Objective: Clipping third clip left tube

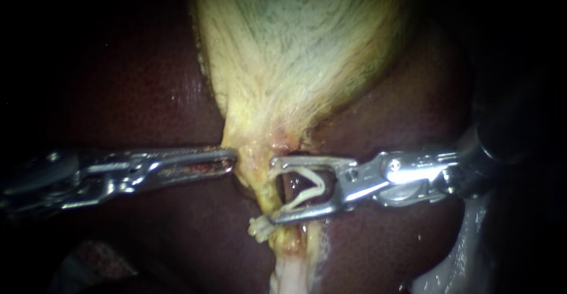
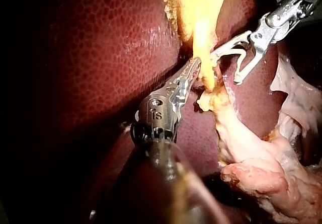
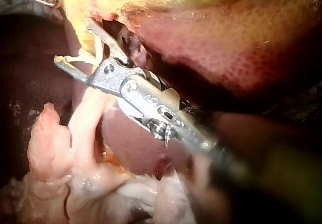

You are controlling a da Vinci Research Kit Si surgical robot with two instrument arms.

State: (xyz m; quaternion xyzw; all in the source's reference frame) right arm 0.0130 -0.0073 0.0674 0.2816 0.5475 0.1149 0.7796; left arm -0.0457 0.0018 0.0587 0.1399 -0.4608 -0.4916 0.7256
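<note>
Right pincer (image 1: pixel 271 191): spread wide, both halves bearing on open clip (image 1: pixel 298 199), white, seated between them. Halves not yet around tube (image 1: pixel 263 190); open clip not closed on it.
Left pincer (image 1: pixel 231 159): pressed together, pinching edge of gallbladder (image 1: pixel 295 52) neck, just beside tube.
Tube: thin, yellowish, running from gallbladder neck over liver (image 1: pixel 136 93). Fitted clip (image 1: pixel 258 228) on tube, just below right pincer.

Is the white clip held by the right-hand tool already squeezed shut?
No, the clip spreads wide open between the right instrument's jaws.
</note>
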